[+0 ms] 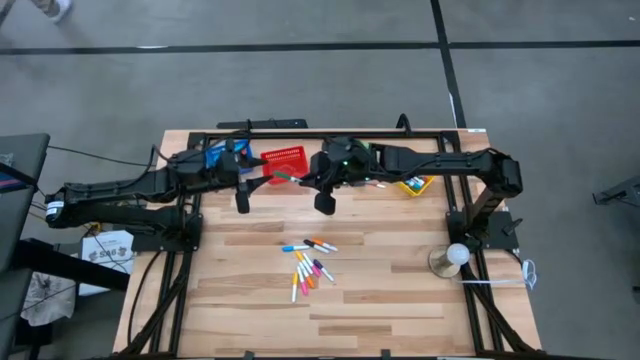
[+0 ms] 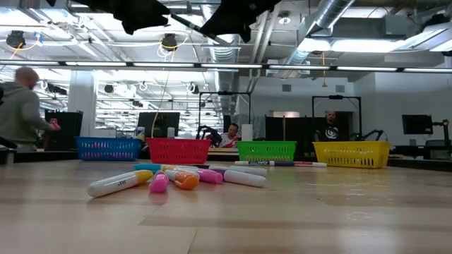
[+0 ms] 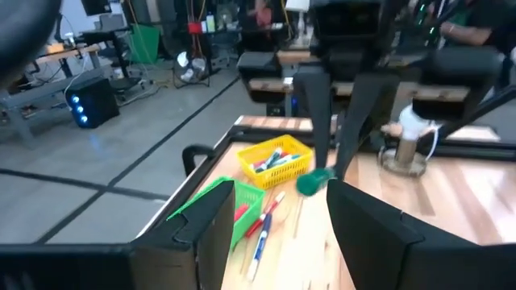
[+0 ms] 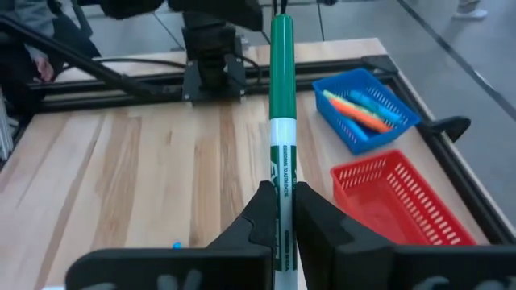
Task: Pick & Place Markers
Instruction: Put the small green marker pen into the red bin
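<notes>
Wooden table (image 1: 400, 300), right end effector (image 4: 282, 211) gripping green marker (image 4: 282, 97)

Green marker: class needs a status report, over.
Right end effector shut on green marker, aloft near red basket. Left end effector open, empty, facing it. Loose markers wait mid-table. Nothing in the way.

A cluster of markers (image 2: 176, 178) lies on the wooden table (image 2: 296, 219). Behind them stand a blue basket (image 2: 108, 148), red basket (image 2: 179, 150), green basket (image 2: 266, 150) and yellow basket (image 2: 352, 153) in a row. People stand in the room beyond.
</notes>
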